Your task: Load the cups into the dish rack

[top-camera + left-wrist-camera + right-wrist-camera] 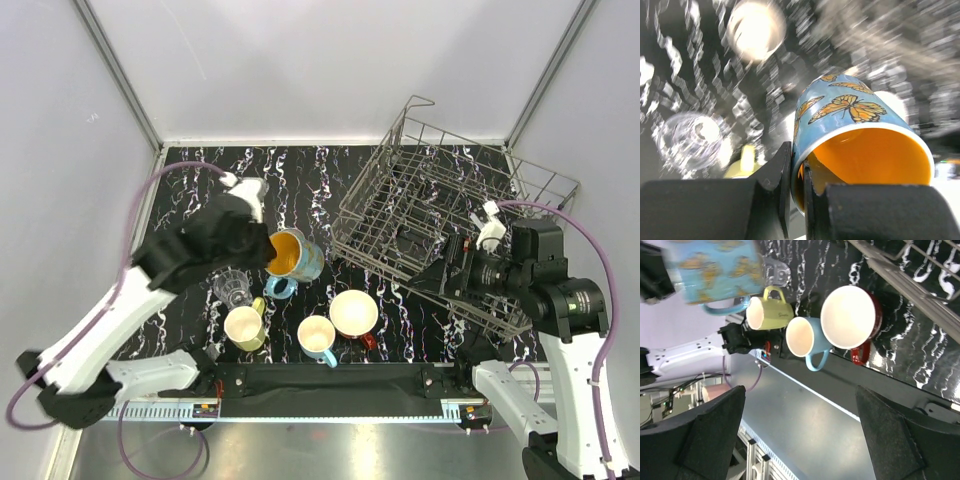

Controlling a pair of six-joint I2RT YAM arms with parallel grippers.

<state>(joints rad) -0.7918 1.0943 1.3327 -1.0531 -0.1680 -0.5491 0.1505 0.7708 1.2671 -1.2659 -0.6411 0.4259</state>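
- One blue butterfly mug (297,256) with an orange inside.
- One clear tumbler (232,288).
- One yellow-green mug (245,328).
- One light-blue mug (317,337).
- One wide red mug (354,314) with a pale inside.
- One grey wire dish rack (392,205).
- Two grippers: the left gripper (796,170) and the right gripper (800,395).

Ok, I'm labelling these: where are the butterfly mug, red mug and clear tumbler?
butterfly mug (840,107), left wrist view, outer wall.
red mug (353,312), top external view, pale inside.
clear tumbler (232,288), top external view, middle.
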